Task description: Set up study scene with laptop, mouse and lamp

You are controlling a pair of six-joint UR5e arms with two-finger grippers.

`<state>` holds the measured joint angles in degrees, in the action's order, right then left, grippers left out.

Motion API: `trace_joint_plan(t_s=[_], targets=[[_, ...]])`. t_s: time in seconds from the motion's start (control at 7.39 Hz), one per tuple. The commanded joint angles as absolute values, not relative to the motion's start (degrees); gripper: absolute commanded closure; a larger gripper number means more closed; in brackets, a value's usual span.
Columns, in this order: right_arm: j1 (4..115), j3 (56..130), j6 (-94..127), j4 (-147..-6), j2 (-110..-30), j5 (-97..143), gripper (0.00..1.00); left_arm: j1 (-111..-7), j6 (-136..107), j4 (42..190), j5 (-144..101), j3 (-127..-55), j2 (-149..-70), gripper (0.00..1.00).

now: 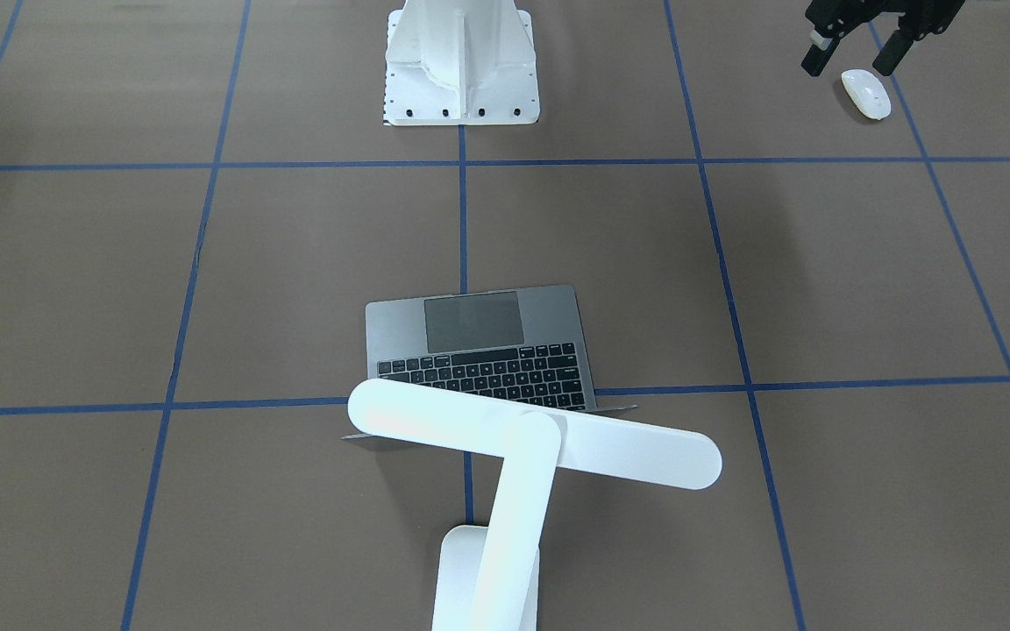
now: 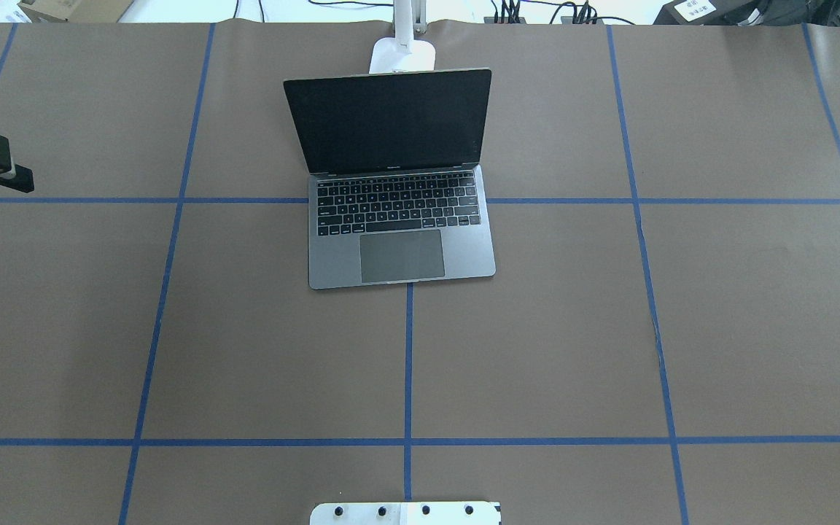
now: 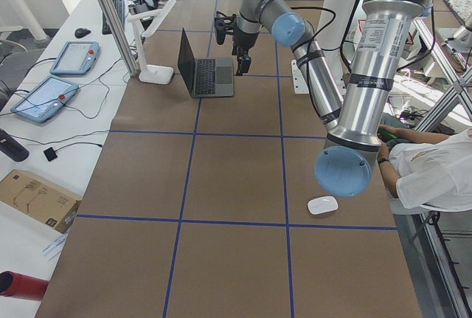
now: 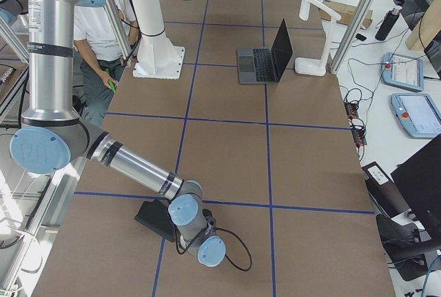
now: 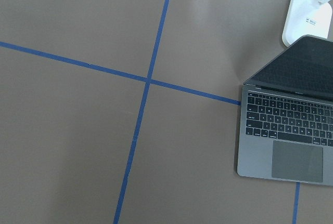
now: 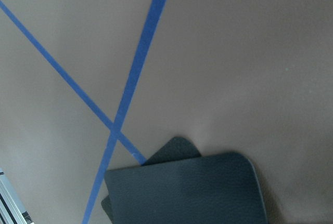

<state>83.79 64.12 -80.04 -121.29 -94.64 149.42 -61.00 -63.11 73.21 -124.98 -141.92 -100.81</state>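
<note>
1. Laptop point(image 2: 398, 233) stands open at centre of table point(image 2: 172, 328), lamp point(image 1: 533, 443) behind it, head above it: both seem placed.
2. Mouse point(image 1: 865, 94) lies well apart, on robot's left: still to bring.
3. Left gripper point(image 1: 856, 53) hangs high, fingers spread, empty; right gripper is hidden, I cannot tell.

The overhead view looks forward and down, the front view faces it from across, and the side views look along the counter point(image 2: 245, 350) from each end. All four share the laptop point(image 2: 402, 240).
</note>
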Motion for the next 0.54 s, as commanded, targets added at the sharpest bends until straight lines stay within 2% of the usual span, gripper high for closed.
trace_joint_plan(t_s=[0.0,0.14,0.41], targets=[[83.7,64.4,-80.2,-123.1,-94.7,150.2,0.03,-61.0,-63.1,73.2,-124.9,-141.9,-100.7,0.01],[83.7,64.6,-80.2,-123.8,-94.7,150.4,0.08,-61.0,-63.1,73.2,-125.0,-141.9,-100.7,0.01],[83.7,64.7,-80.6,-123.9,-94.7,150.7,0.32,-61.0,-63.1,73.2,-125.0,-141.9,-100.6,0.01]])
